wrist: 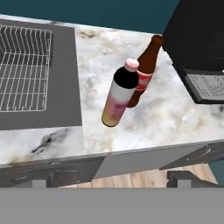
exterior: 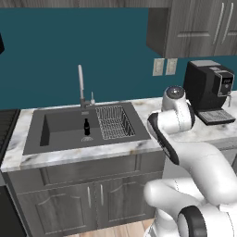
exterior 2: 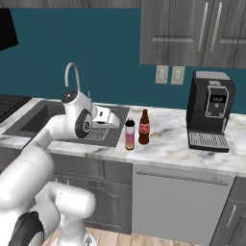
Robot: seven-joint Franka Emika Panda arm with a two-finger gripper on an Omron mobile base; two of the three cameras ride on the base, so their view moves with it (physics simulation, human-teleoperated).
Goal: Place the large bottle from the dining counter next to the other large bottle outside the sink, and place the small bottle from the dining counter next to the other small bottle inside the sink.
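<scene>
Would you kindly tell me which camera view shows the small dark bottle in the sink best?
The left base view: the small dark bottle stands upright on the sink floor, unobstructed. In the right base view the arm covers that part of the basin; the hand view looks at the counter instead.

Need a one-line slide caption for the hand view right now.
Two large bottles, pink-capped and brown, stand together on the marble counter between sink rack and coffee machine.

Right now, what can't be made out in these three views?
- Small dark bottle in the grey sink basin: too small in the left base view to read label or cap.
- Pink-capped bottle hides the lower front of the brown glass bottle in the hand view; contact unclear.
- Black coffee machine: cut by the hand view's edge.
</scene>
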